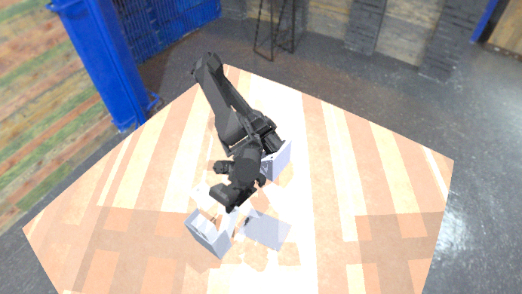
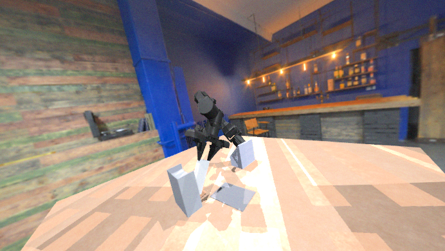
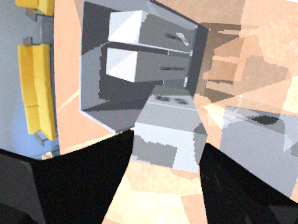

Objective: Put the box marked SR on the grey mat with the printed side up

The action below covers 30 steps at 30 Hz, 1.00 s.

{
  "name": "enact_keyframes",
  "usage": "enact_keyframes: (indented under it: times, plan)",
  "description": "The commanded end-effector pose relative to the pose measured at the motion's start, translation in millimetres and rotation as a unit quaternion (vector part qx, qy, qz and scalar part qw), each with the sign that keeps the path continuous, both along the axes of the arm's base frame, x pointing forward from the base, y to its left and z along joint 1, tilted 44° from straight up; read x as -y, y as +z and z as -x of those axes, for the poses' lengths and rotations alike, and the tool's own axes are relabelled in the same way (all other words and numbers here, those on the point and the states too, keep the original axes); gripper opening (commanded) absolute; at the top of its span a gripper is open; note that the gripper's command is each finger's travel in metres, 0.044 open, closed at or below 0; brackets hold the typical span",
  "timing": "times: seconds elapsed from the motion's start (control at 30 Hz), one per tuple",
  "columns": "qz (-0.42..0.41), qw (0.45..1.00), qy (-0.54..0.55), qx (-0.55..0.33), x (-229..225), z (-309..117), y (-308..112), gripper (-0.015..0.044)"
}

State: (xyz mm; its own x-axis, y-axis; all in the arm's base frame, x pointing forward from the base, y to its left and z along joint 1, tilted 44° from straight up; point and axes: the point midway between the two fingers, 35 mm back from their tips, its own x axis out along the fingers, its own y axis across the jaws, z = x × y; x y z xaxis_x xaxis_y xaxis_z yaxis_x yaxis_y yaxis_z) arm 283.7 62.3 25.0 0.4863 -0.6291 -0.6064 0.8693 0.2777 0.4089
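My gripper [image 1: 231,209] [image 2: 204,159] [image 3: 168,143] is shut on the upper end of a white box [image 2: 201,172] [image 3: 167,119]. The held box is tilted, beside the bin's mat-side end; its lower end is partly hidden. Dark print shows foreshortened on one side in the wrist view, too small to read. The grey bin [image 1: 220,246] [image 2: 186,193] [image 3: 90,65] holds two other white boxes, one [image 3: 150,31] beside the other [image 3: 145,65], both with dark marks I cannot read clearly. The grey mat [image 1: 268,230] [image 2: 234,197] [image 3: 250,155] bears no box.
A pale lilac block [image 1: 280,164] [image 2: 245,155] stands at the arm's base, behind the mat. A flat white piece [image 1: 203,194] with faint marks lies behind the bin, partly hidden by the gripper. The bin stands close to the mat's left side in the top and exterior views.
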Motion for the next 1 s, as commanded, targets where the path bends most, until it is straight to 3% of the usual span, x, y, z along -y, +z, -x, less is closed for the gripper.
enact_keyframes:
  times: [0.0,0.97]
  plan:
    - [0.000,1.000,0.000,0.000,-1.3,5.9,-0.1,0.0153]
    - [0.000,1.000,0.000,-0.001,-5.6,52.4,-0.9,0.0153]
